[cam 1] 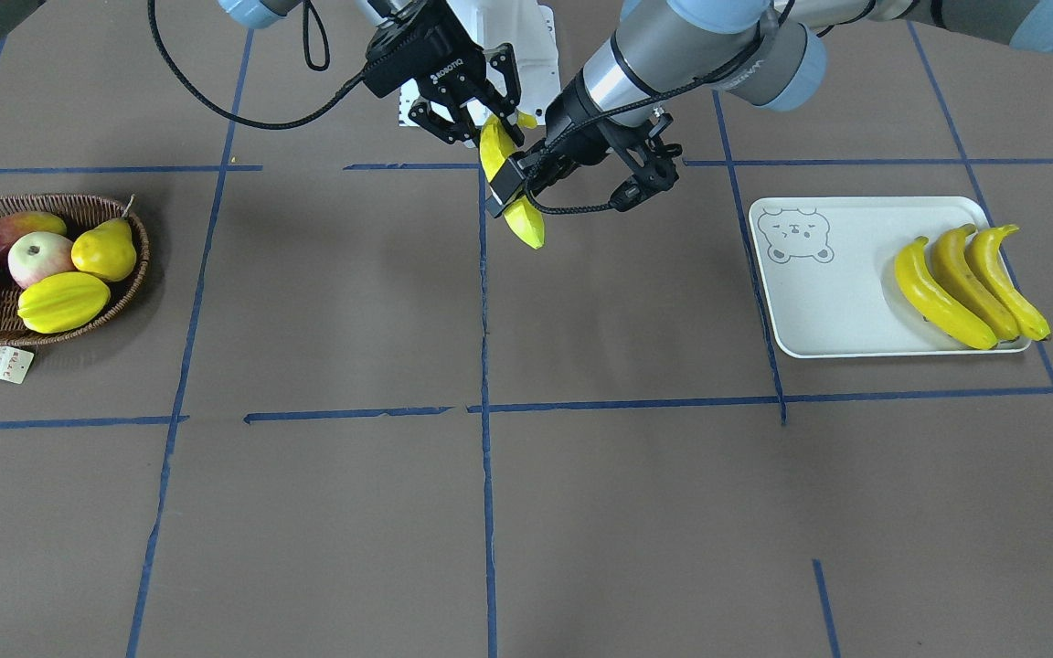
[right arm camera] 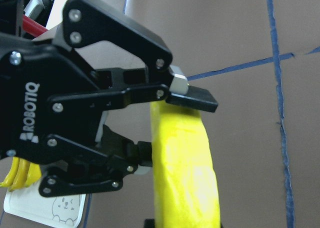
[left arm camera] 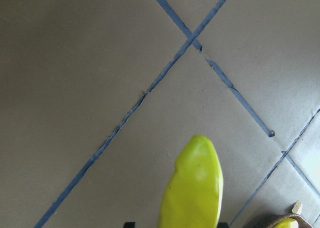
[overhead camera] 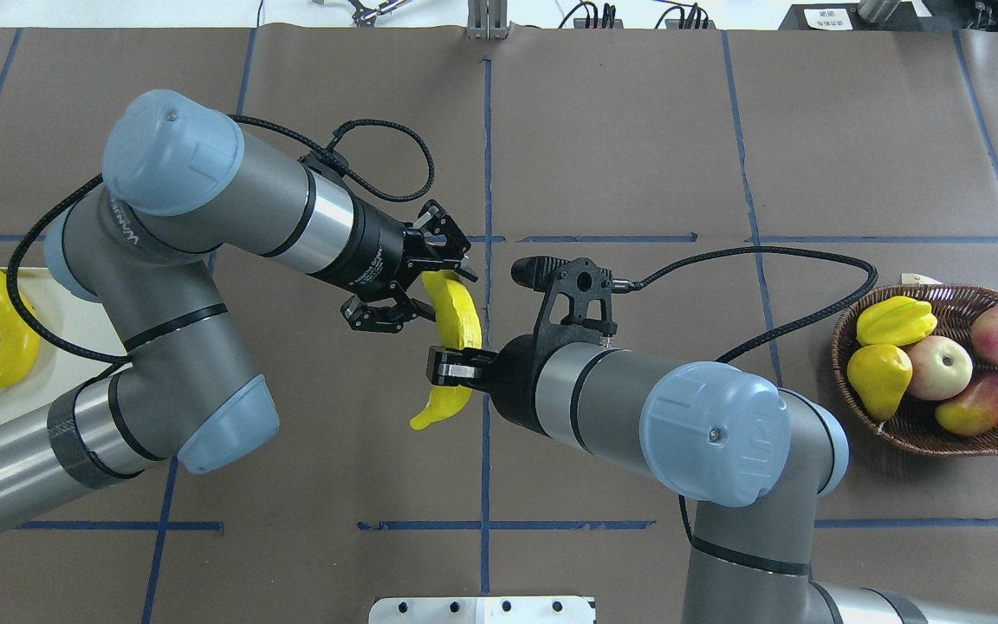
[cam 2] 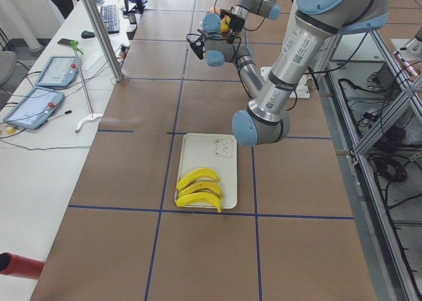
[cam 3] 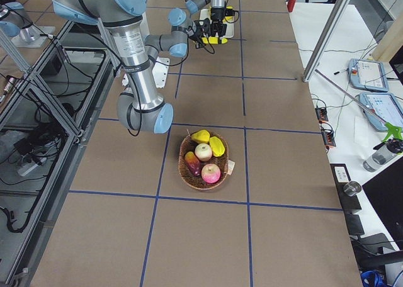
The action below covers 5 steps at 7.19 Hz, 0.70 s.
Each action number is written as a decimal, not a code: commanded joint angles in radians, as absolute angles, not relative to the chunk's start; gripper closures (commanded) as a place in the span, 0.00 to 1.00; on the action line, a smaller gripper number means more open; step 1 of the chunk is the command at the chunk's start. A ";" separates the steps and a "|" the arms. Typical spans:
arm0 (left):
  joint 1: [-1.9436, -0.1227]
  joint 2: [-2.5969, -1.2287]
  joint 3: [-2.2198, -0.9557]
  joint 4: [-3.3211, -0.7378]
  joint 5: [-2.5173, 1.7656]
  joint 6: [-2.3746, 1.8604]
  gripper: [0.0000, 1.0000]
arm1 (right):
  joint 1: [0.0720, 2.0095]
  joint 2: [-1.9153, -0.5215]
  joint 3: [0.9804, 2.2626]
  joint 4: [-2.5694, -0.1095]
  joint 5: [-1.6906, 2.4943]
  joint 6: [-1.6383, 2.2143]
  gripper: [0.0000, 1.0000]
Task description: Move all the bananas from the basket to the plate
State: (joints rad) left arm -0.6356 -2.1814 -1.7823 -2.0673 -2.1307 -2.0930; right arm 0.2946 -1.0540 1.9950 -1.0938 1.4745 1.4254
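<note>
Yellow, glossy and evenly coloured, the one banana (overhead camera: pixel 457 316) not on the plate (cam 1: pixel 837 311) hangs in the air, roughly midway between the plate and the basket (cam 1: pixel 129 288). Below it is a brown paper-like table covering (cam 1: pixel 325 302) crossed by blue tape lines (cam 1: pixel 485 320).

The right gripper (overhead camera: pixel 454 369) is clamped across the banana's middle. The left gripper (overhead camera: pixel 443 290) sits at the banana's far end, its black fingers spread to either side. The left wrist view shows a gap beside one fingertip, so I judge that it is not gripping.

Three more bananas (cam 1: pixel 970 283) lie side by side and touching on the plate, at the end away from its printed bear face. The plate is flat, pale and matt, with rounded corners. Well apart from the plate, the basket is shallow dark woven wicker. It holds a pear (cam 1: pixel 106 249), a ridged starfruit (cam 1: pixel 63 302), apples (cam 1: pixel 40 259) and a reddish mango (cam 1: pixel 5 233), and no banana shows in it.

The sheen and uniform colour suggest a moulded replica, probably light and stiff. Its skin looks smooth enough to slide between the pads, and the curve may let it pivot. The surest hold is likely across the thick middle, with the pads on the broad flanks rather than the tapering tip.
</note>
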 commanded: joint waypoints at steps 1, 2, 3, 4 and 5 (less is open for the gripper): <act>-0.635 -2.181 -1.770 -2.088 -2.129 -2.088 0.87 | 0.295 -1.054 1.996 -1.097 1.476 1.425 0.83; -0.635 -2.183 -1.770 -2.089 -2.131 -2.085 1.00 | 0.295 -1.054 1.996 -1.097 1.476 1.427 0.72; -0.637 -2.181 -1.770 -2.089 -2.131 -2.083 1.00 | 0.295 -1.054 1.996 -1.097 1.474 1.430 0.17; -0.638 -2.181 -1.770 -2.089 -2.131 -2.082 1.00 | 0.296 -1.054 1.997 -1.095 1.476 1.428 0.01; -0.643 -2.180 -1.770 -2.089 -2.131 -2.066 1.00 | 0.299 -1.054 1.999 -1.097 1.479 1.427 0.01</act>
State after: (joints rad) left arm -0.6387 -2.1814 -1.7703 -2.0891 -2.1307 -2.0787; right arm 0.2961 -1.0536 1.9973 -1.0961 1.4759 1.4279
